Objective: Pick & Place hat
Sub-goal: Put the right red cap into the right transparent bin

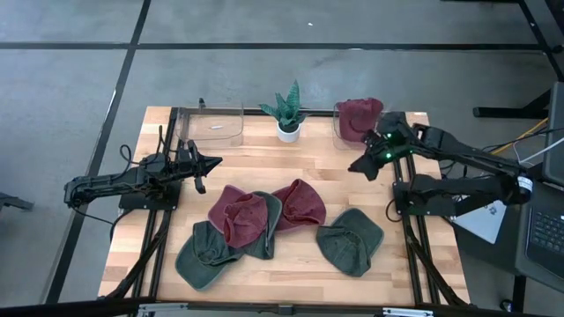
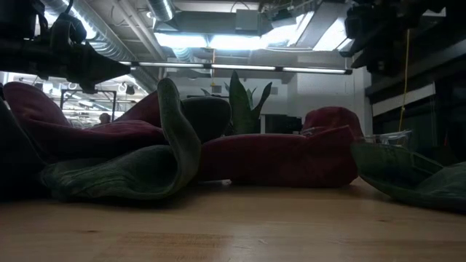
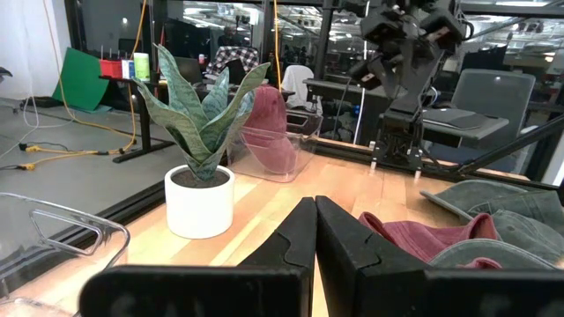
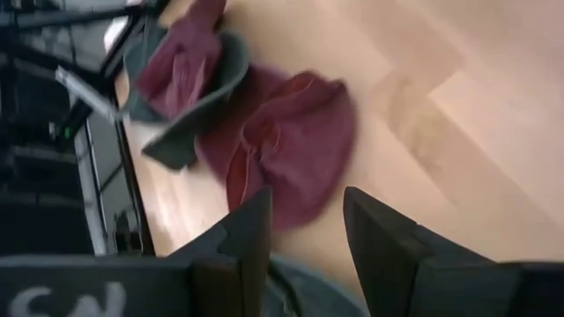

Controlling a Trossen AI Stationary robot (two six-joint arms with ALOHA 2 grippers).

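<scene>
With the right gripper (image 1: 361, 165) released and empty at two o'clock on the worktop (image 1: 300, 264), reaching for the overlapped maroon hat (image 1: 300, 204) risks dragging the neighbouring green hat (image 1: 264, 231) along, while the left gripper (image 1: 210, 163) waits clenched at nine o'clock.

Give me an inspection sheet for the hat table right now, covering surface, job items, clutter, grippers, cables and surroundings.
Surface: wooden table, bare at the front edge.
Job's things: pile of red and green hats at centre; one green hat lying apart to its right; one red hat in the clear bin at the back right; the clear bin at back left holds no hat.
Clutter: potted plant between the bins.
Grippers: left gripper shut, empty, at the left side; right gripper open, empty, above the table in front of the right bin.
Cables: yellow cable on the floor right of the table.
Surroundings: grey floor, laptop at far right.
</scene>
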